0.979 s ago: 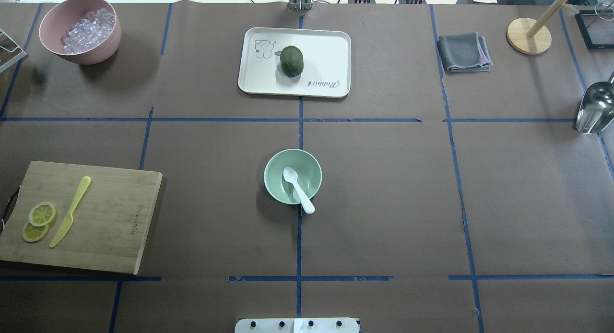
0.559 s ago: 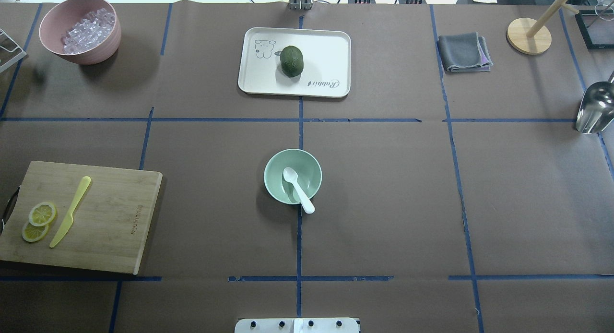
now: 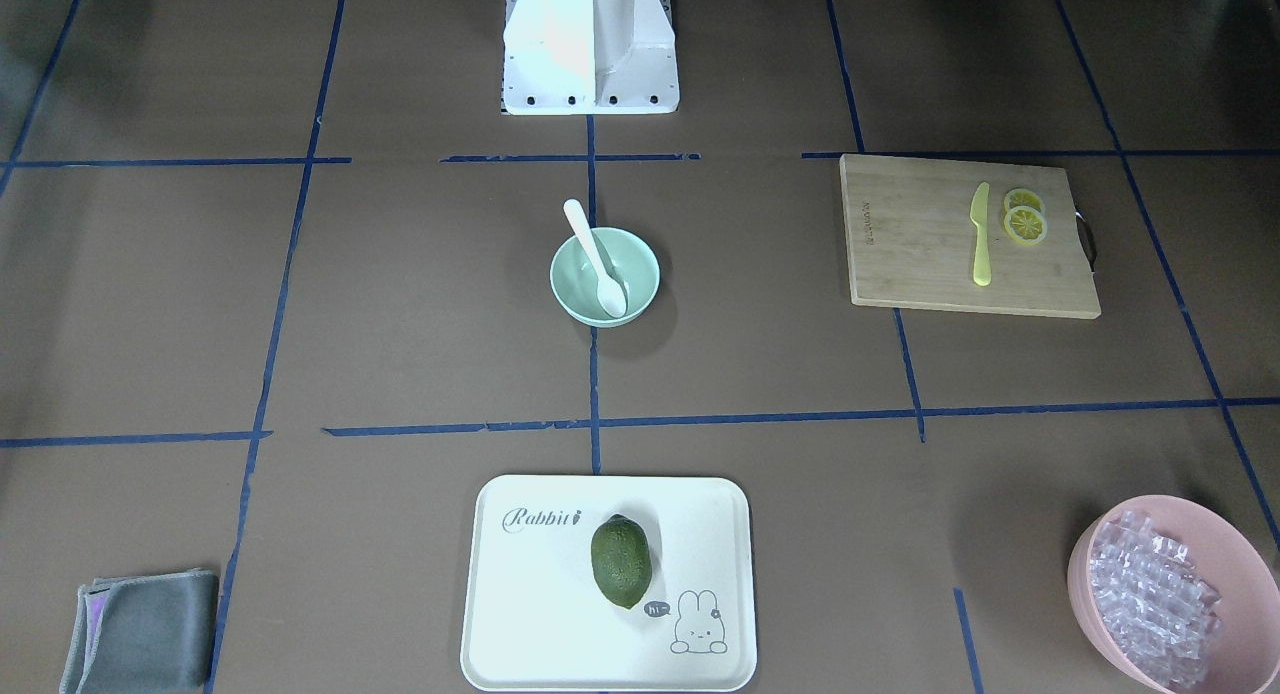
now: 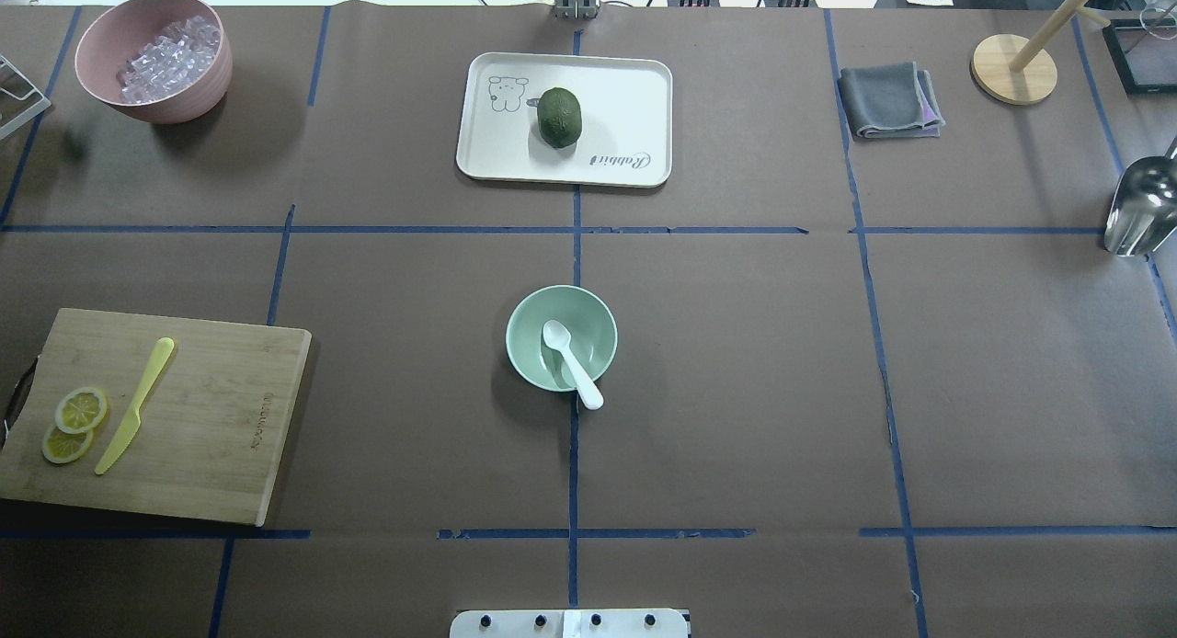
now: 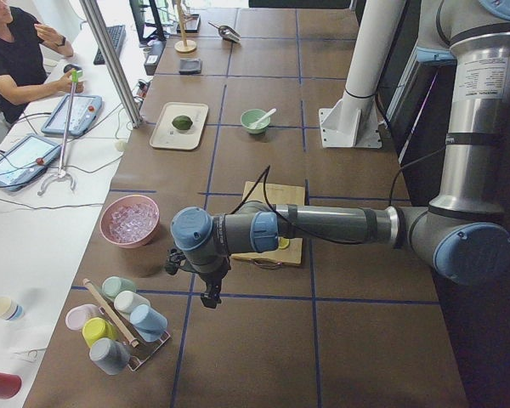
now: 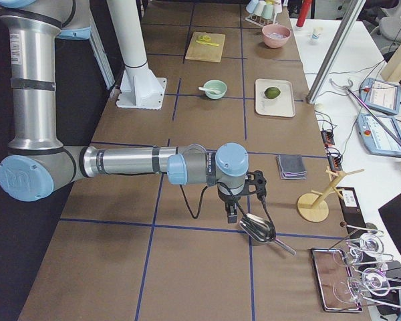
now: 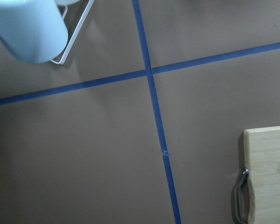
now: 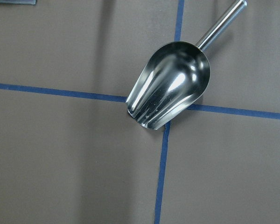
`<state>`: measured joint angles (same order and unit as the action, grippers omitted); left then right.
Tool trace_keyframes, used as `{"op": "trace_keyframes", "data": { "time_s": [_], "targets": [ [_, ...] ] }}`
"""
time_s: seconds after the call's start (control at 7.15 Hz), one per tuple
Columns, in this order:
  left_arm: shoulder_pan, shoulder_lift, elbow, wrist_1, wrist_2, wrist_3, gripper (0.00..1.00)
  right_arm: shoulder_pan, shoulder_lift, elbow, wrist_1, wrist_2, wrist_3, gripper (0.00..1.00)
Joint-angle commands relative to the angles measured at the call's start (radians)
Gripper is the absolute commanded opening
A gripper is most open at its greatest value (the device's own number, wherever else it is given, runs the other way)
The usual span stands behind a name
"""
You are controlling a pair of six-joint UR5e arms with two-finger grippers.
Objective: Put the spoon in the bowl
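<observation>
I count one spoon point(image 4: 572, 364): its head lies inside the one mint bowl point(image 4: 590, 329) and its handle leans over the rim. Two lemon slices point(image 4: 81, 408) and one knife point(image 4: 136, 406) lie on the board point(image 4: 211, 436). Left gripper point(image 5: 209, 297) and right gripper point(image 6: 232, 217) hang at the table's ends, seen only from the side views. I cannot tell their opening, but both hold nothing.

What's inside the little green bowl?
A small white plastic spoon lies in the round mint-green bowl, its head inside, its handle poking over the rim. Nothing else shows there. The spot under the spoon is covered.
</observation>
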<state>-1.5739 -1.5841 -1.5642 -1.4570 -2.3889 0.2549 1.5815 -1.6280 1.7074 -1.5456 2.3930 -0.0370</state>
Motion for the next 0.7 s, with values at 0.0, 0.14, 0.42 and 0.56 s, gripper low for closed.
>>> {"op": "trace_keyframes", "data": {
  "time_s": [0.0, 0.14, 0.42, 0.56],
  "targets": [
    [-0.003, 0.01, 0.006, -0.023, -0.007, -0.016, 1.0, 0.0, -0.007, 0.003, 0.001, -0.003, 0.0, 1.0],
    [-0.003, 0.009, 0.004, -0.023, -0.006, -0.017, 1.0, 0.0, -0.007, 0.003, 0.001, -0.003, -0.001, 1.0],
    [-0.005, 0.003, 0.001, -0.025, -0.003, -0.032, 1.0, 0.0, -0.004, 0.001, 0.001, -0.005, -0.003, 1.0],
    [-0.005, -0.002, 0.001, -0.023, -0.001, -0.032, 1.0, 0.005, -0.003, 0.0, 0.001, -0.005, -0.003, 1.0]
  ]
}}
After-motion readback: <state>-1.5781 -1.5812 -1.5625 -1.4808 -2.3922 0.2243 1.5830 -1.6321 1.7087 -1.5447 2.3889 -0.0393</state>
